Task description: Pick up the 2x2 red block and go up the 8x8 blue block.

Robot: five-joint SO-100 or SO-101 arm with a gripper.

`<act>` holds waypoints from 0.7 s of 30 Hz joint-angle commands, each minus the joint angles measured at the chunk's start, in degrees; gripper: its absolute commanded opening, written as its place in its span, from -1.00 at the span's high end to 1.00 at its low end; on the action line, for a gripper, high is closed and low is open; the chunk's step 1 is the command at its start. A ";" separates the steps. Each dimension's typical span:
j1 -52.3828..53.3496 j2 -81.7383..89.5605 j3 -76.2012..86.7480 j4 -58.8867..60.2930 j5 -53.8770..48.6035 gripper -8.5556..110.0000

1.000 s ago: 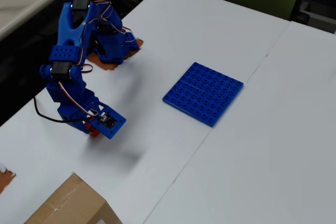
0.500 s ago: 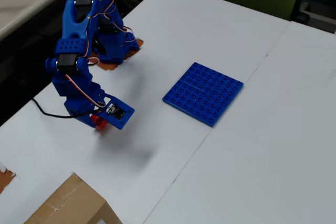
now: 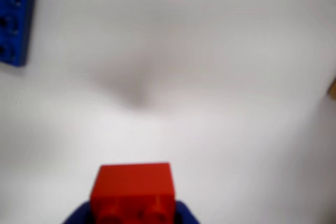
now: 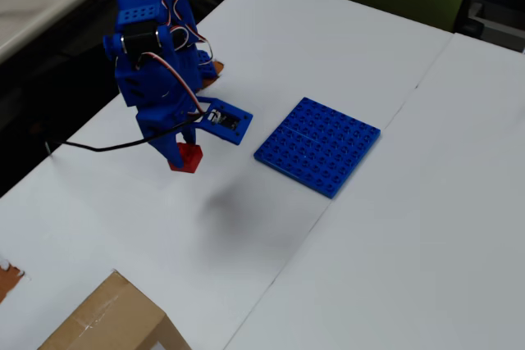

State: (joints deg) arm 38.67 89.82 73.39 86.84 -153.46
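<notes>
red 2x2 block (image 4: 187, 157) is clamped between the blue fingers (image 4: 182, 156), lifted off the white counter (image 4: 246, 252). in the overhead view the blue 8x8 plate (image 4: 318, 145) lies flat off to the right, apart from it. wrist view shows the plate's corner top left.

From high above, angled down, we are looking over the whole white surface (image 4: 394, 227), taking in the arm (image 4: 152, 55), the blue plate (image 4: 318, 145) and a cardboard box (image 4: 107, 321) at the bottom edge. From the wrist, we are looking down from close range, blurred, past the red block (image 3: 134, 190). Both views are sharing that block (image 4: 188, 158), the plate's edge (image 3: 13, 17) and the bare white surface (image 3: 220, 77).
</notes>
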 commanded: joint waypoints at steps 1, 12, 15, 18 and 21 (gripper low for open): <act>-4.39 4.66 -3.08 0.18 0.79 0.85; -16.52 8.79 -2.37 -1.58 -1.49 0.85; -19.16 9.14 -2.81 -1.41 -4.48 0.85; -21.62 9.14 -2.99 -1.49 -6.86 0.85; -24.87 8.88 -2.99 -2.11 -6.77 0.85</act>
State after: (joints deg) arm 16.70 96.06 73.39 86.04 -159.70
